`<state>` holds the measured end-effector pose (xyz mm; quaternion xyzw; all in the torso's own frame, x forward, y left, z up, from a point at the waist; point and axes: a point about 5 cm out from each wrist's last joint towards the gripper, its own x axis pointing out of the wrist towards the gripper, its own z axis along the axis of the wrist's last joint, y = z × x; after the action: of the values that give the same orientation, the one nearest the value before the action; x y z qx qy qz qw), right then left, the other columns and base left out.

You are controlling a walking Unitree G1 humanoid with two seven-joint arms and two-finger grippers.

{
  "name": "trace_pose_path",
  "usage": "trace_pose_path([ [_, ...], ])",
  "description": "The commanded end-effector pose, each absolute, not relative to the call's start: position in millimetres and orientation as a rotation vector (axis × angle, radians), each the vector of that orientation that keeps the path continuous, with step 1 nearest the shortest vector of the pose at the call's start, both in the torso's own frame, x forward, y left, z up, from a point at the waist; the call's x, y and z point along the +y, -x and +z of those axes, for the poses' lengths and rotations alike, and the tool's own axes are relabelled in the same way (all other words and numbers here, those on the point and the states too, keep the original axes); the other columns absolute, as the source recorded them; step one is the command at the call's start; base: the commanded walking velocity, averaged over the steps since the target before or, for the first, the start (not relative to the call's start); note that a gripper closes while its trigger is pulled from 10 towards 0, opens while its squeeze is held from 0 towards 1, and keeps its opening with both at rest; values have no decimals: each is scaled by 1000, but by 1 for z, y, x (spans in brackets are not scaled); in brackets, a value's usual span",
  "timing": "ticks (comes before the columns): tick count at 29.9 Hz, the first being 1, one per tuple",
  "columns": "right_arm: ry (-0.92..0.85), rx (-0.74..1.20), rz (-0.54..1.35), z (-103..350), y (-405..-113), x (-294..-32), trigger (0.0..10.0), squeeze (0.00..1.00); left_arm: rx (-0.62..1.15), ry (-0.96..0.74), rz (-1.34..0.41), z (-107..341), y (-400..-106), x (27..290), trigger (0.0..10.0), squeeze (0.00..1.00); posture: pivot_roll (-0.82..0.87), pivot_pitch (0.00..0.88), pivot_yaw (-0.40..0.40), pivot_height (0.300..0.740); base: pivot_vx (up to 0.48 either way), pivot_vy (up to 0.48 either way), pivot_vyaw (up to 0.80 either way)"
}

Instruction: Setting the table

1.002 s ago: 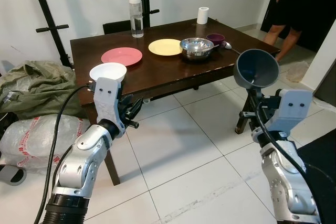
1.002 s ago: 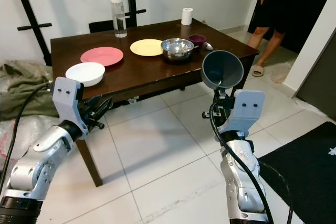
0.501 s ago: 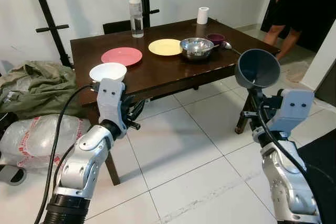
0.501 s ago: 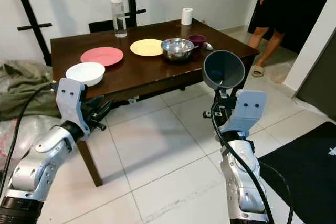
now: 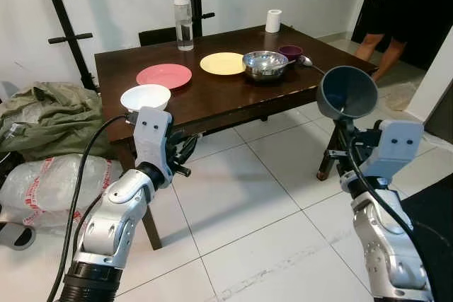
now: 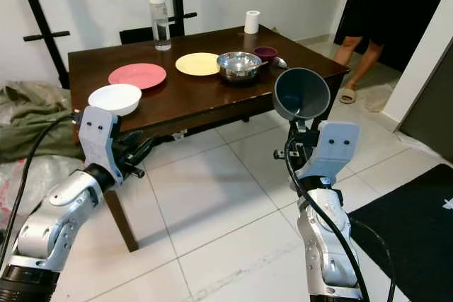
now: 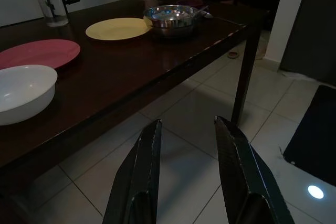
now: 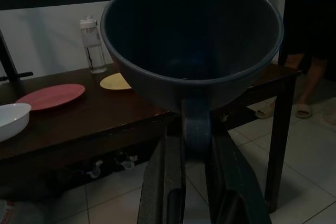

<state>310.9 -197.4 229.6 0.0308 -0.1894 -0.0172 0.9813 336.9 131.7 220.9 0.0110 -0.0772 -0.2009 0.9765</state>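
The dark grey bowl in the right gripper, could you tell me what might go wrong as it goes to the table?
The right gripper pinches the dark grey bowl only by its handle, tilted, so it might slip. The white bowl sits near the dark wooden table edge by the open left gripper; a bump could knock it off.

Dark wooden table (image 5: 233,97) on pale tiles, bearing white bowl (image 5: 145,96), pink plate (image 5: 163,75), yellow plate (image 5: 222,64), steel bowl (image 5: 265,63), purple bowl (image 5: 290,51), water bottle (image 5: 184,22), paper roll (image 5: 273,20)

Bright, even, sharp head views, dim murky wrist views, soft sheen on dark table (image 5: 233,93)
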Motion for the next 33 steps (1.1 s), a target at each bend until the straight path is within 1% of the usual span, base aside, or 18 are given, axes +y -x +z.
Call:
trace_pose_path([
  [1,-74,-379,-53,229,-311,-199,10000,0,-146,-11,-399,217,-336,133,10000,0,-5,25,100,740,0,0,0],
  [22,-24,-374,-167,228,-309,-215,10000,0,-163,-35,-381,218,-337,133,10000,0,-22,30,96,740,0,0,0],
  [30,-27,-364,-139,225,-308,-211,10000,0,-164,-51,-376,215,-337,133,10000,0,-24,31,99,740,0,0,0],
  [33,-16,-322,-125,216,-307,-210,10000,0,-159,-58,-374,212,-337,133,10000,0,-24,31,99,740,0,0,0],
])
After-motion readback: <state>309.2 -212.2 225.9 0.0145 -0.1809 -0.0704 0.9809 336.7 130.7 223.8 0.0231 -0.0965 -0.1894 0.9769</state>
